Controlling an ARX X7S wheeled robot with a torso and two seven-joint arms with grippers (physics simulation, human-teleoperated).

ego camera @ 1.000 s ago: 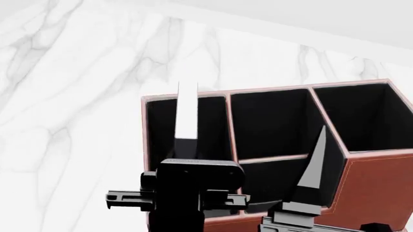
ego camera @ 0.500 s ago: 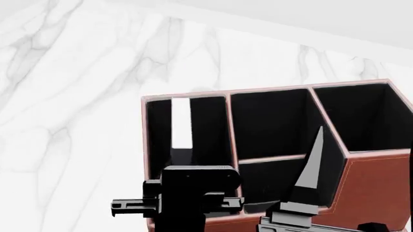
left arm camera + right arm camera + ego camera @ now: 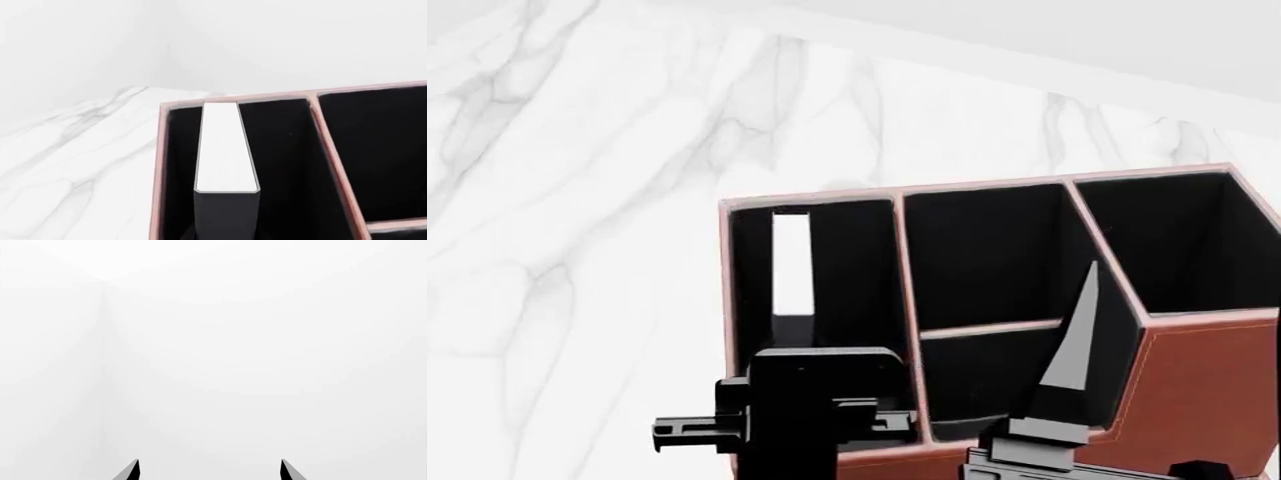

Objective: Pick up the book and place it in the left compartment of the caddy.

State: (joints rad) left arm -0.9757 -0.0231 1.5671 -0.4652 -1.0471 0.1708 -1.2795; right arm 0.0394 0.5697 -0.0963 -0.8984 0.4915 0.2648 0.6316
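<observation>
Left wrist view: we are lowering the book (image 3: 225, 165) into the caddy (image 3: 163, 165), so the placing step is in hand. The book stands upright in the left compartment (image 3: 283, 165), white page edges up, black cover below. Whether our left jaws grip it we cannot tell; next comes release and a straight lift out.

Head view: the left gripper (image 3: 814, 425) hangs over the caddy's near wall, the book beyond it.

Right wrist view: the right gripper (image 3: 210, 472) is spread, holding nothing.
</observation>
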